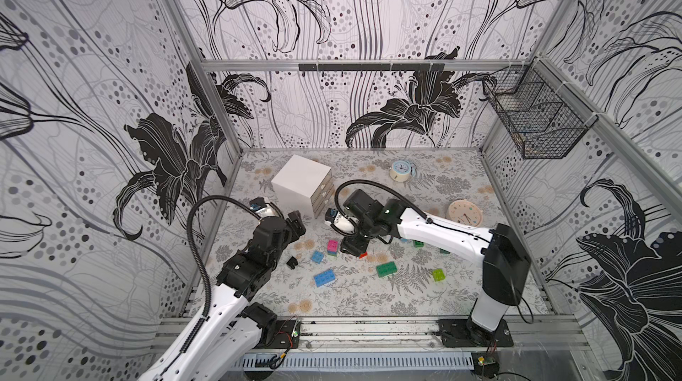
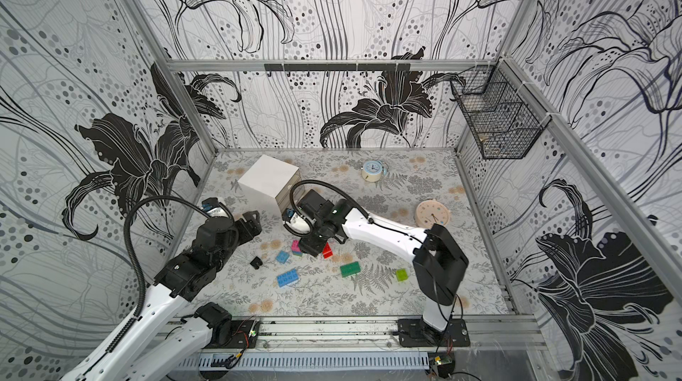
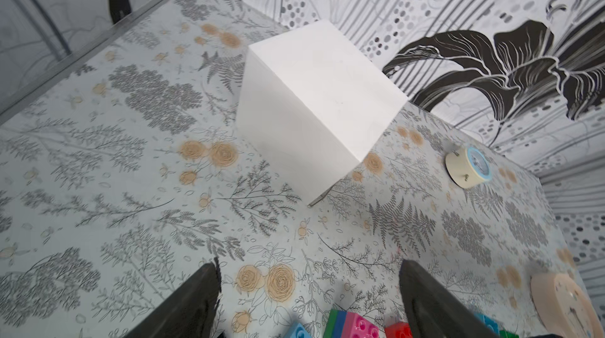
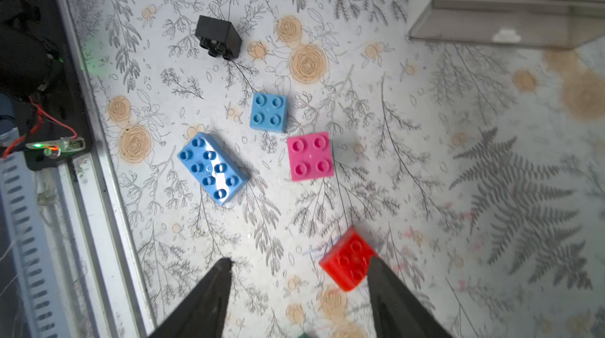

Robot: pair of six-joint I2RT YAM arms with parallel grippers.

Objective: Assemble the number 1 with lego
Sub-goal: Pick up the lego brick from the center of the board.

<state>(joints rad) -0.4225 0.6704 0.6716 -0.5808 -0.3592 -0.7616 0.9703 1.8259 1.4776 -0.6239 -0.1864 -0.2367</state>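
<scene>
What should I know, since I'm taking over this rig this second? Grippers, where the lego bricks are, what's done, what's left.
Left gripper: open, empty, hovering near the white drawer box.
Right gripper: open, low over the red brick, which lies tilted right beside one finger, not clamped.
Bricks: pink brick sits on a blue brick, which sits on a green one; light blue square, blue oblong, black brick on its side, green oblong and lime brick lie loose. A few more are half hidden under the right arm.
Done: that one stack of three joined. Left: nearly the whole 1.
</scene>
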